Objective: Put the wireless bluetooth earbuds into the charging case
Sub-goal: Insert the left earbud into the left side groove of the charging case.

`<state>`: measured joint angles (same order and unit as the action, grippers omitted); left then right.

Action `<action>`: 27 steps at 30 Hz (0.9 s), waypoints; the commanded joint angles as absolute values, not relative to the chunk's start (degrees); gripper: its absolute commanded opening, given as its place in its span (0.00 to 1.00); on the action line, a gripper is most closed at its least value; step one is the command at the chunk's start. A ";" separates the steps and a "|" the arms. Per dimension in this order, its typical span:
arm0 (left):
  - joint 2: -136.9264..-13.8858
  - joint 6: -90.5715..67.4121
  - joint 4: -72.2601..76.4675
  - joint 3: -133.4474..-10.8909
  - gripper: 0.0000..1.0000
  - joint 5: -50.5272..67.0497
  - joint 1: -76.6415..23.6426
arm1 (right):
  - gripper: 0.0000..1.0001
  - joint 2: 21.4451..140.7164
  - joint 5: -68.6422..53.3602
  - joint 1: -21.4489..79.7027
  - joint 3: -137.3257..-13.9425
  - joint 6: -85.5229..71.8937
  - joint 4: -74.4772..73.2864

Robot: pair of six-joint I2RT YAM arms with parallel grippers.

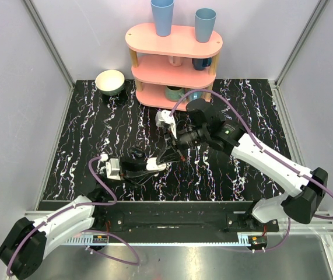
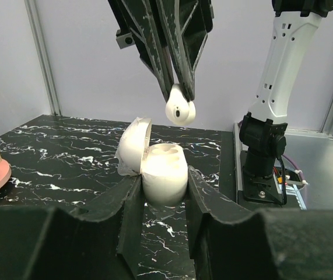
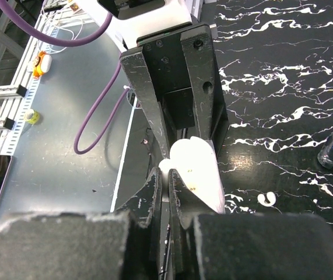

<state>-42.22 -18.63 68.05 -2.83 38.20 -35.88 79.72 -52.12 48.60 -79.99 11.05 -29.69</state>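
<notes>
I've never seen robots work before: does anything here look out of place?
One thing: a tiny white curled piece lies loose on the table near the charging case. It is possibly the other earbud, but too small to tell. Otherwise tidy: the left gripper holds the open case, the right gripper an earbud above it.

Counter: black marble-pattern counter point(image 1: 242, 175) with white veins.
Shelf: pink oval three-tier wooden shelf point(image 1: 154, 39), middle of the far edge.
Top tier: tall light-blue plastic cup point(image 1: 162, 16) at left; shorter light-blue plastic cup point(image 1: 204, 24) at right; both upright, apart.
Middle tier: dark-blue cup point(image 1: 201, 63).
Bottom tier: teal cup point(image 1: 175, 93).
Bowl: cream round bowl point(image 1: 110, 81), near the far-left corner, beside the shelf.
</notes>
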 commanded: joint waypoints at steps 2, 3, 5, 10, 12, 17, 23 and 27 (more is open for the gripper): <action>-42.01 -19.07 73.74 -2.90 0.00 38.67 -36.12 | 0.04 80.77 -52.91 50.01 -80.51 10.28 -27.77; -41.92 -19.07 73.65 -2.90 0.00 38.67 -36.21 | 0.04 81.03 -52.82 50.01 -80.68 10.37 -27.86; -41.84 -19.16 73.74 -2.90 0.00 38.50 -36.21 | 0.04 81.30 -52.74 50.53 -80.95 10.37 -27.77; -41.22 -19.25 73.83 -2.64 0.00 38.23 -36.21 | 0.04 81.91 -51.59 51.42 -81.39 10.37 -27.77; -40.96 -19.25 73.74 -2.55 0.00 38.15 -36.21 | 0.04 82.44 -50.98 51.85 -81.65 10.63 -27.86; -40.52 -19.78 73.92 -2.29 0.00 39.37 -36.30 | 0.05 83.32 -49.05 52.56 -82.44 11.25 -28.39; -38.76 -19.78 73.83 -1.50 0.00 40.52 -36.30 | 0.05 84.55 -47.29 53.35 -85.08 13.44 -31.55; -37.27 -19.16 71.20 -1.58 0.00 40.52 -36.30 | 0.05 83.85 -47.55 53.44 -85.95 14.15 -31.90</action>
<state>-39.22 -19.51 68.62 -2.42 38.68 -35.97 83.88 -49.95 52.90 -83.18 11.81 -31.38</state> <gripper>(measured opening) 0.340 0.084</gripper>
